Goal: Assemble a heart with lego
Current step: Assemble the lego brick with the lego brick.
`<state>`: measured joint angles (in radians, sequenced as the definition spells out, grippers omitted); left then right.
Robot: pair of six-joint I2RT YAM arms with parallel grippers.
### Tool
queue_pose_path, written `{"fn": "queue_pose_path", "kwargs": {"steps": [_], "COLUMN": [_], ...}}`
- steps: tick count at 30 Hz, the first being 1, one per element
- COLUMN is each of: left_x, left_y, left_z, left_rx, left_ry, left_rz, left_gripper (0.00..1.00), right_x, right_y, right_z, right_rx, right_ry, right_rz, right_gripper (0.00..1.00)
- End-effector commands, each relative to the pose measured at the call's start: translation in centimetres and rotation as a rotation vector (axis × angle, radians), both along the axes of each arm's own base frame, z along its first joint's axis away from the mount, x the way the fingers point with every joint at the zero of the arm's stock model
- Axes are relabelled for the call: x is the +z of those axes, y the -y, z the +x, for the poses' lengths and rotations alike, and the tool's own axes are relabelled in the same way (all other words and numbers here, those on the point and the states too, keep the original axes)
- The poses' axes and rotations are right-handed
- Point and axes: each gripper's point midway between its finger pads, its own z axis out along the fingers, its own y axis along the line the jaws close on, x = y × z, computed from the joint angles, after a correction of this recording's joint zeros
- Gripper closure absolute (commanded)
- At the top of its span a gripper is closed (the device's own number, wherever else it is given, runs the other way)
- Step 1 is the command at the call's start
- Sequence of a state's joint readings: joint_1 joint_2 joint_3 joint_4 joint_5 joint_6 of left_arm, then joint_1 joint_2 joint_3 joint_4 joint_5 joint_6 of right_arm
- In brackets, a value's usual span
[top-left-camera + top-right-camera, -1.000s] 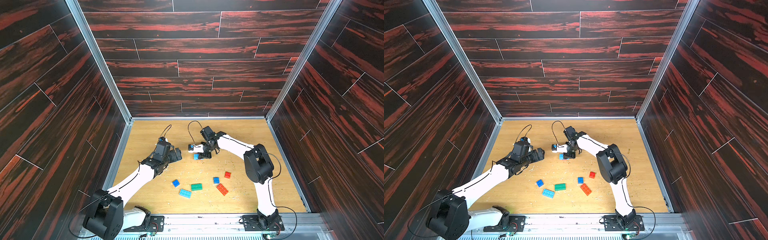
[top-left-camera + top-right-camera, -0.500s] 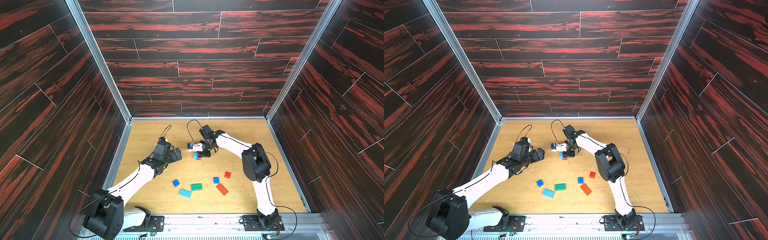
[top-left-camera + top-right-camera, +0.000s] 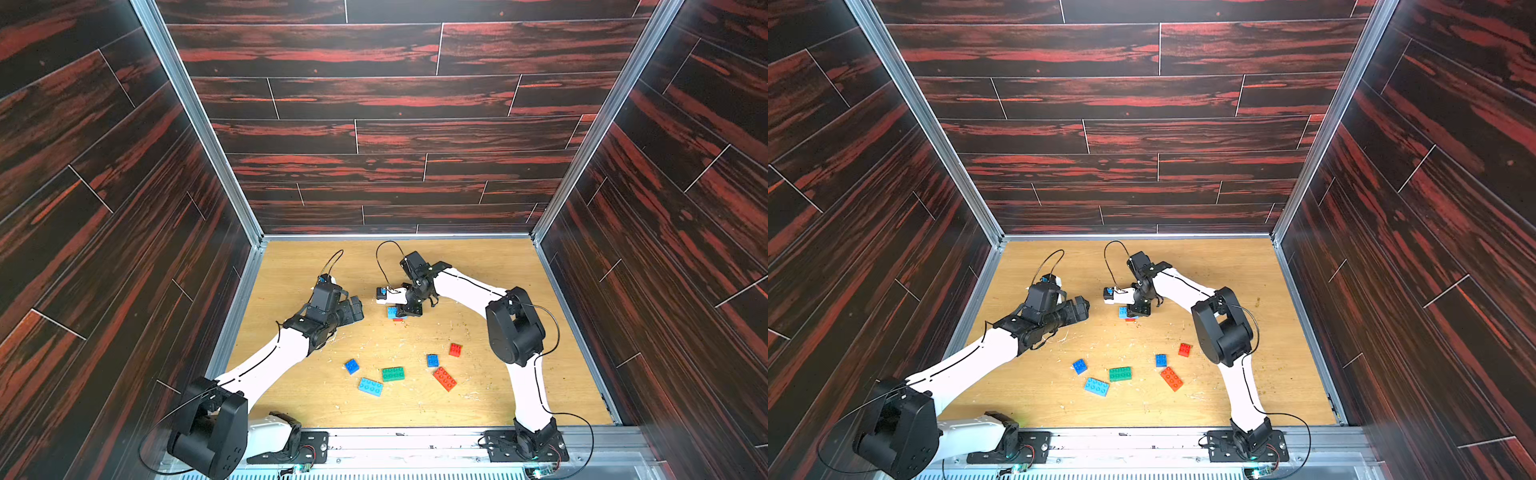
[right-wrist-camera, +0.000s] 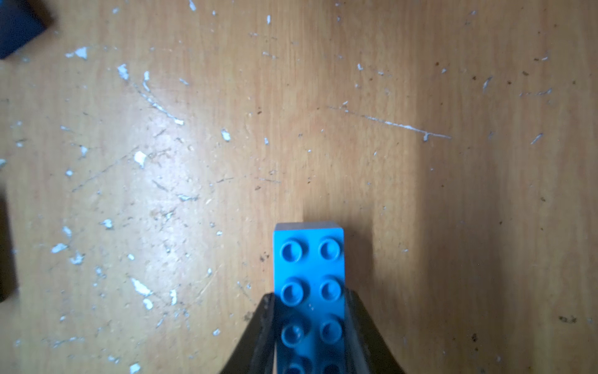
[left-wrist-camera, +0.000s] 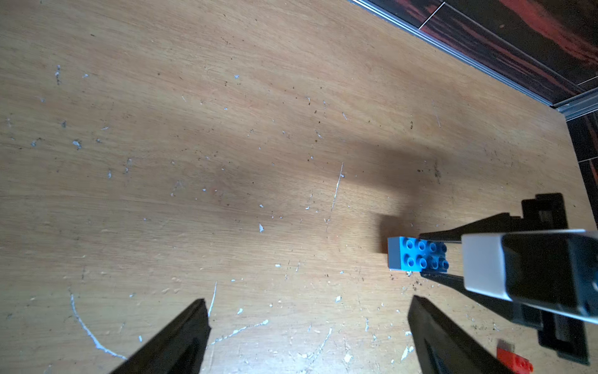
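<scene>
My right gripper (image 3: 406,311) is shut on one end of a light-blue oblong lego brick (image 4: 309,275), studs up, low over the wooden floor (image 3: 478,257). The brick (image 5: 417,258) sticks out past the fingertips (image 4: 268,311). A small red brick (image 5: 514,361) is just under the held brick; in both top views its edge (image 3: 398,319) peeks out under the light-blue brick (image 3: 1123,312). Whether they touch I cannot tell. My left gripper (image 5: 307,311) is open and empty, a short way left of the held brick (image 3: 392,312). No heart is in view.
Loose lego lies nearer the front: a dark-blue square (image 3: 351,366), a light-blue oblong (image 3: 370,386), a green oblong (image 3: 393,373), another dark-blue square (image 3: 432,360), a red square (image 3: 455,349) and a red oblong (image 3: 444,378). Dark panelled walls (image 3: 187,291) enclose the floor on three sides.
The right gripper with the light-blue brick has hardly moved. The left arm and the loose bricks have not moved.
</scene>
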<state>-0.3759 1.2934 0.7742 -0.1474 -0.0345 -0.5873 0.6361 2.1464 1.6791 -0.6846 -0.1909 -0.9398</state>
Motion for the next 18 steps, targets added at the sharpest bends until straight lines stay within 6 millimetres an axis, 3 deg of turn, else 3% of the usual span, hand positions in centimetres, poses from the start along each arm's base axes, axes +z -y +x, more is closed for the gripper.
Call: {"fn": "queue_pose_path", "kwargs": {"steps": [1,7,18], "left_x": [-0.6,-0.5,-0.4], "left_y": [0.1,0.0,-0.4], "left_z": [-0.2,-0.3,-0.5], "left_rx": [-0.005,-0.004,0.002], "left_ry": [-0.017,-0.014,-0.012], "left_rz": [-0.008,-0.015,0.004], "left_gripper": [0.00,0.00,0.00], "right_x": [1.1,2.6,0.7], "right_y": [0.4,-0.1,0.5], "right_z": [-0.4,-0.4,-1.2], "right_rx": [-0.017,-0.017,-0.031], "right_ry": [0.002,0.018,-0.020], "right_rz": [0.011,0.063,0.041], "right_gripper": [1.00,1.00,1.00]}}
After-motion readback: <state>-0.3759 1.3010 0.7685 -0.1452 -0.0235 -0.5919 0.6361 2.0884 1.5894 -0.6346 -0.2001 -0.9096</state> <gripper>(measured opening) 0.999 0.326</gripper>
